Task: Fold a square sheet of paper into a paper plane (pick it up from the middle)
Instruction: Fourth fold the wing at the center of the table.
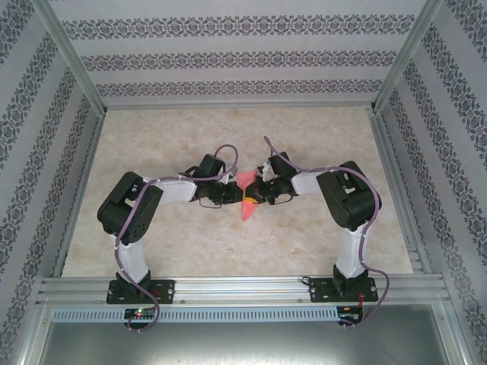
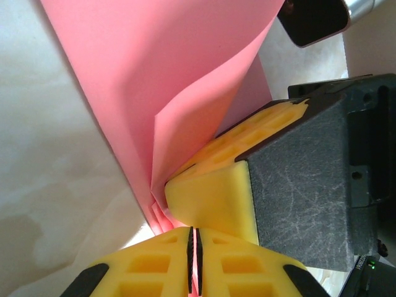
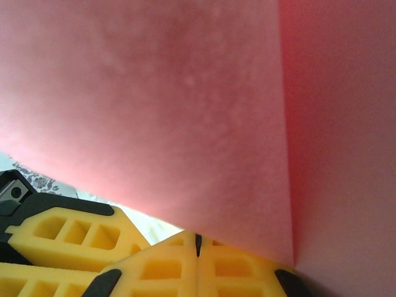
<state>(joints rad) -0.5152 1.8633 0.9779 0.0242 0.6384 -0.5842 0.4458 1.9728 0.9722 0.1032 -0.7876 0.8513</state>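
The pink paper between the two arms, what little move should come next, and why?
Probably press the paper down against the table to flatten the crease: both pairs of jaws are around it close together, and its folded layers bow apart.

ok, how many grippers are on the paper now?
2. The left gripper is still part open around the paper at its edge. The right gripper is shut on the fold right beside it, coming from the opposite side. They meet mid-table.

the pink paper (image 2: 154, 74) is looking matt and smooth. the yellow fingers (image 2: 148, 266) are showing dull moulded plastic, and the table (image 1: 190, 251) is looking like marbled stone.
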